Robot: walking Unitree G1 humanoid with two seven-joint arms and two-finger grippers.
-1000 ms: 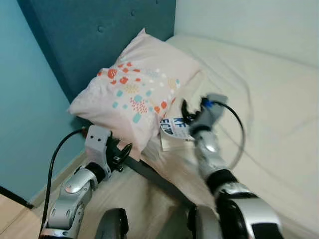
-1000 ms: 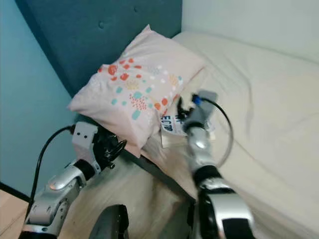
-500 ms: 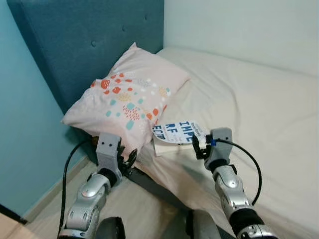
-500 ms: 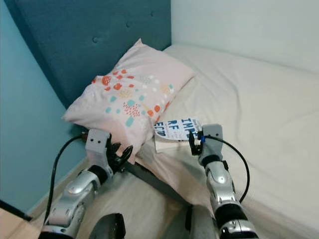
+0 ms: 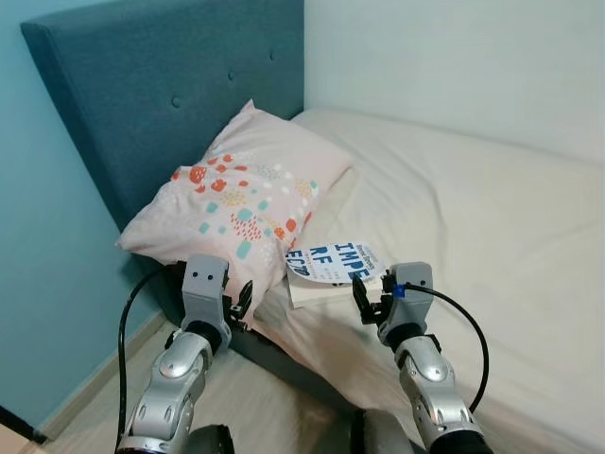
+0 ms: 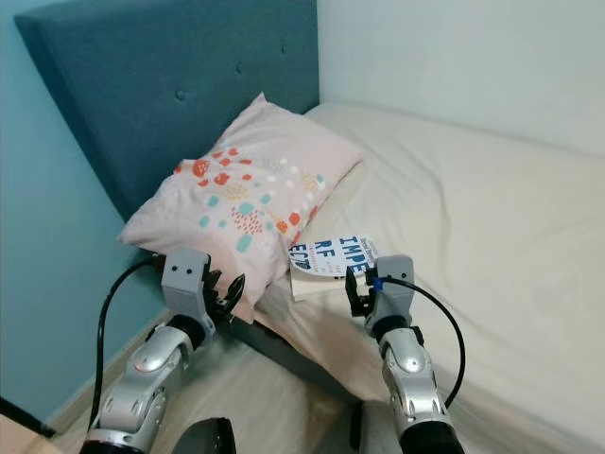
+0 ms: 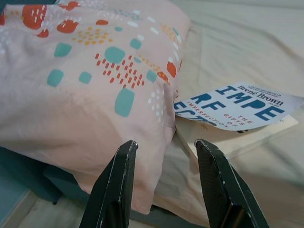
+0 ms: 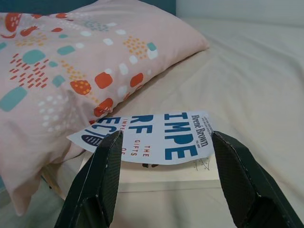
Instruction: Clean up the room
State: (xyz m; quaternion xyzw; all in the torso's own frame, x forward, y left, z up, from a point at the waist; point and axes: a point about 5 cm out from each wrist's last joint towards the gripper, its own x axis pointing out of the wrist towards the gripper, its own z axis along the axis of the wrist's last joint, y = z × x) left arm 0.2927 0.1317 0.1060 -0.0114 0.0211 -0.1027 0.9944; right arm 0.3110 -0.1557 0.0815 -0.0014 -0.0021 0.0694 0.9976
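Right wrist view — right gripper [image 8: 164,183] wide, book [image 8: 156,142] reading "Brené Brown"

A teal padded headboard [image 5: 161,104] and a pale wall [image 5: 454,66] are seen well beyond the grippers.

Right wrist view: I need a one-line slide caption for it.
Open right gripper faces a book lying on the bed beside a patterned pillow.
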